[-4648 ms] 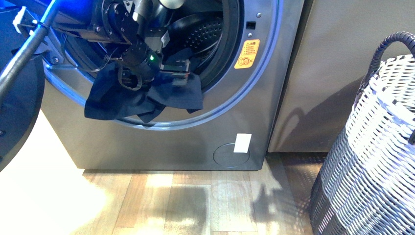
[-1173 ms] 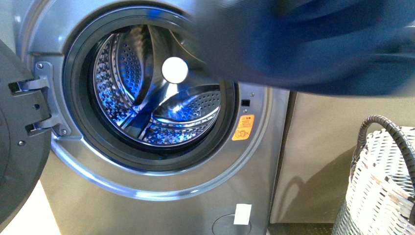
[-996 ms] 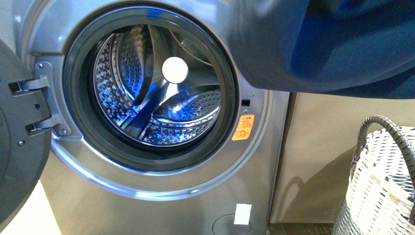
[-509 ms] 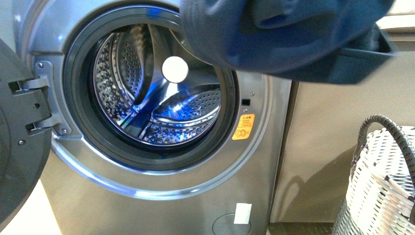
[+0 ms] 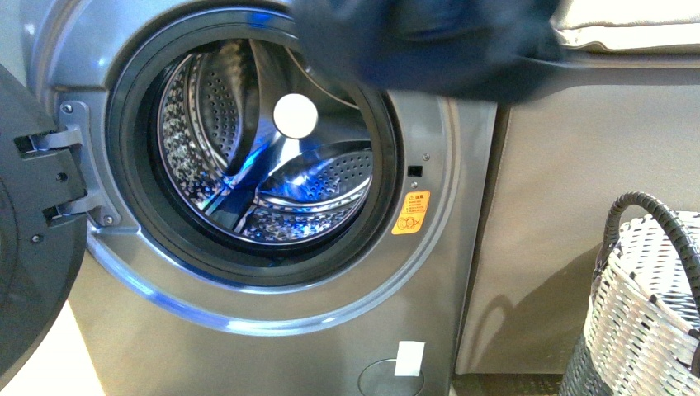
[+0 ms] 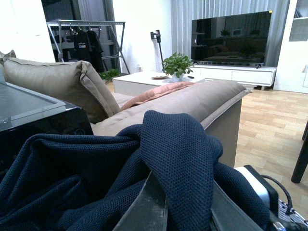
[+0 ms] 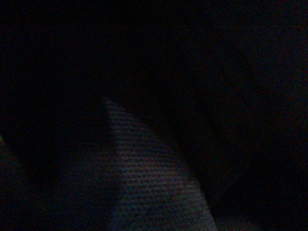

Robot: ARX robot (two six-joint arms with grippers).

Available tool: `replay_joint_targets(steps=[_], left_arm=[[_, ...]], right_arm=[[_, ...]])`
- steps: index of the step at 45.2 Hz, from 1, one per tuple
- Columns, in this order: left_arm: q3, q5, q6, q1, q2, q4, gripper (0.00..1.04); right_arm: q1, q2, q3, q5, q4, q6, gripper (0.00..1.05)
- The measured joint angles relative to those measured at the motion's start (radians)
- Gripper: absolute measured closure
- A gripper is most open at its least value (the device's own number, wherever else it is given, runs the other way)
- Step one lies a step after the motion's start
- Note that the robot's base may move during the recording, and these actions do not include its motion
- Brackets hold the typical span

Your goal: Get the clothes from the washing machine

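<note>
Clothes sit up high at the washing machine's top edge, outside the drum. Your left claw is pinched on the fabric. Right claw: can't tell, view is dark.

dark navy clothes bunched high before the open grey washing machine.

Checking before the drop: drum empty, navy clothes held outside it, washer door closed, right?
No: the front view shows the washing machine with its door swung open at the left. The drum shows no garment and the clothes are outside it.
</note>
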Motion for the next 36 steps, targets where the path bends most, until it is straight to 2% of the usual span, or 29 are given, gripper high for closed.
replay_joint_targets(steps=[3,13,22,28,36], left_arm=[[0.000,0.000,0.000,0.000,0.000,0.000,0.97],[0.000,0.000,0.000,0.000,0.000,0.000,0.97],[0.000,0.002,0.000,0.000,0.000,0.000,0.97],[0.002,0.007,-0.001,0.000,0.000,0.000,0.74],[0.003,0.008,0.000,0.000,-0.001,0.001,0.46]], right_arm=[[0.003,0.005,0.001,0.016,-0.006,0.016,0.14],[-0.006,-0.004,-0.021,0.023,0.016,0.051,0.47],[-0.051,-0.051,-0.074,0.023,0.055,0.085,0.78],[-0.095,-0.085,-0.093,0.042,0.074,0.088,0.93],[-0.164,-0.096,-0.093,0.094,0.080,0.103,0.94]])
